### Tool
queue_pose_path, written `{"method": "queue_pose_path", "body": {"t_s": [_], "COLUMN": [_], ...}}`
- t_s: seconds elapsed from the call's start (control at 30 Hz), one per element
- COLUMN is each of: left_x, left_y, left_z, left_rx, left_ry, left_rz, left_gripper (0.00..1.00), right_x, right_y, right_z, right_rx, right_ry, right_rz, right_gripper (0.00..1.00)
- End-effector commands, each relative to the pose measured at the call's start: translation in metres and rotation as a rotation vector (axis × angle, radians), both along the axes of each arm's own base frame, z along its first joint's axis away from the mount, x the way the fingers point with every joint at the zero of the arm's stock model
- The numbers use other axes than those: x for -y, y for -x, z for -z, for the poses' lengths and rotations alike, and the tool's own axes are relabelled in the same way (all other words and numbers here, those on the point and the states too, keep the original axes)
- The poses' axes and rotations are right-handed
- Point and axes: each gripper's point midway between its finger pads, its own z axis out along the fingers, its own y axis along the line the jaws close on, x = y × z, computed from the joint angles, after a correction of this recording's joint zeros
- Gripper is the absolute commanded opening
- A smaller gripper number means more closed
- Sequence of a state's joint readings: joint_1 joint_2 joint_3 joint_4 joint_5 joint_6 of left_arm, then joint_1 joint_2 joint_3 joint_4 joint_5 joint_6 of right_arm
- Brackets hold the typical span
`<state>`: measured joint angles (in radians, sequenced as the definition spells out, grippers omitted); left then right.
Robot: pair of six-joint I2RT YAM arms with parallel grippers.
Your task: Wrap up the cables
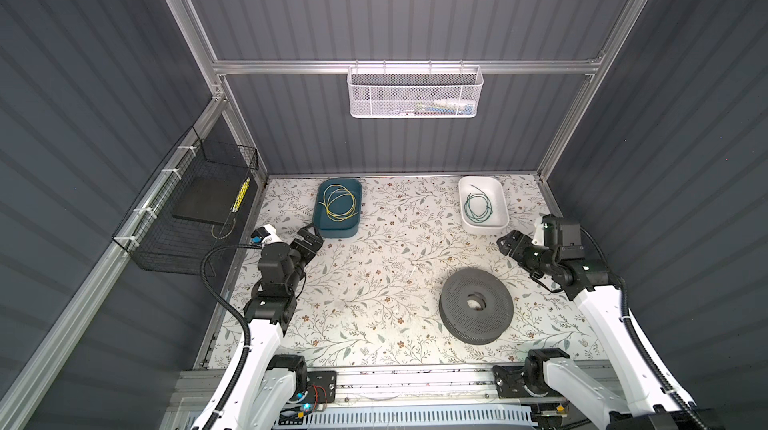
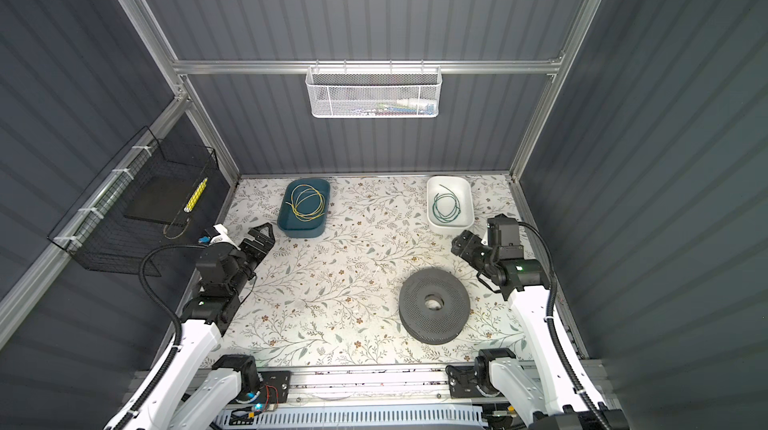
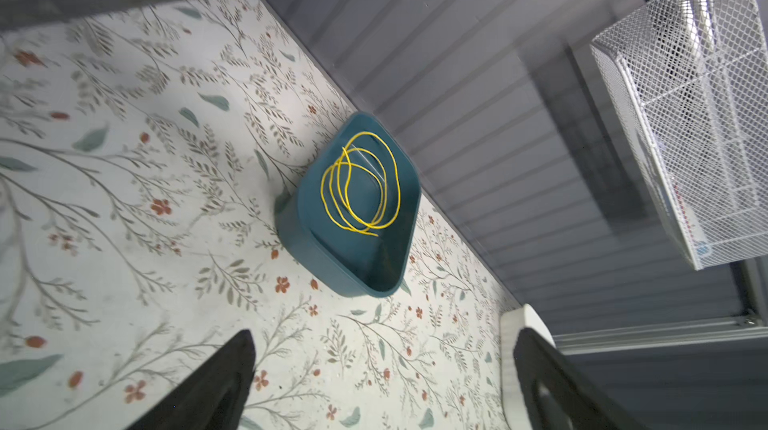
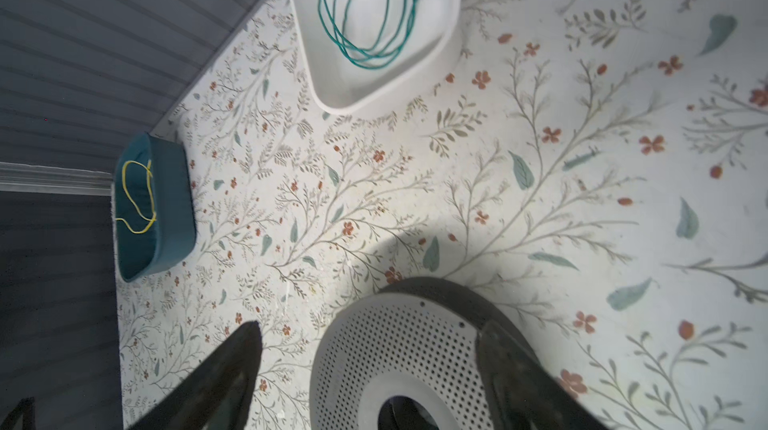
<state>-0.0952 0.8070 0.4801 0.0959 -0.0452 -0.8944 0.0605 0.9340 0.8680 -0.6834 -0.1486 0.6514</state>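
A yellow cable (image 1: 337, 204) (image 3: 398, 195) lies in loose loops inside a teal bin (image 1: 337, 231) (image 3: 332, 270) at the back left. A dark green cable (image 1: 478, 206) (image 4: 368, 55) is coiled in a white bin (image 1: 485, 225) (image 4: 345, 91) at the back right. My left gripper (image 1: 309, 234) (image 3: 384, 336) hovers open just in front of the teal bin, with only tabletop between its fingers. My right gripper (image 1: 505, 240) (image 4: 372, 326) is open too and holds nothing. It sits in front of the white bin and above the far side of a dark perforated spool (image 1: 476, 305) (image 4: 399, 361).
A white mesh basket (image 1: 415, 93) hangs on the back rail. A black wire basket (image 1: 187, 215) holding a dark pad is fixed to the left wall. Ribbed grey walls close off three sides of the floral tabletop (image 1: 374, 274).
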Motion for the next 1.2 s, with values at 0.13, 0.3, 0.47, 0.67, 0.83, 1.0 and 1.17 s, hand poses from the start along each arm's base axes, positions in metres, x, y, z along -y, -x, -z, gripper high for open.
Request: {"method": "queue_pose_path", "body": {"t_s": [0.13, 0.3, 0.47, 0.67, 0.83, 1.0, 1.17], "left_x": [0.034, 0.056, 0.073, 0.081, 0.082, 0.082, 0.077], "left_y": [-0.007, -0.01, -0.008, -0.007, -0.008, -0.008, -0.005], "left_z": [0.011, 0.01, 0.005, -0.006, -0.012, -0.022, -0.032], "left_rx": [0.0, -0.004, 0.005, 0.018, 0.018, 0.043, 0.046], "left_ry": [0.14, 0.157, 0.143, 0.126, 0.113, 0.108, 0.071], "left_rz": [0.16, 0.259, 0.317, 0.36, 0.366, 0.367, 0.356], "left_gripper": [0.97, 0.97, 0.97, 0.97, 0.97, 0.97, 0.97], "right_x": [0.007, 0.008, -0.001, -0.018, -0.036, -0.076, -0.125], "right_y": [0.051, 0.064, 0.073, 0.076, 0.074, 0.056, 0.018], "right_z": [0.048, 0.065, 0.092, 0.104, 0.104, 0.102, 0.097], "right_rx": [-0.197, -0.264, -0.341, -0.355, -0.342, -0.299, -0.239], "right_ry": [0.021, 0.019, -0.033, -0.112, -0.154, -0.267, -0.281], "right_rz": [0.028, 0.04, 0.027, -0.014, -0.045, -0.049, -0.086], "right_gripper": [0.86, 0.87, 0.87, 0.82, 0.76, 0.71, 0.69]}}
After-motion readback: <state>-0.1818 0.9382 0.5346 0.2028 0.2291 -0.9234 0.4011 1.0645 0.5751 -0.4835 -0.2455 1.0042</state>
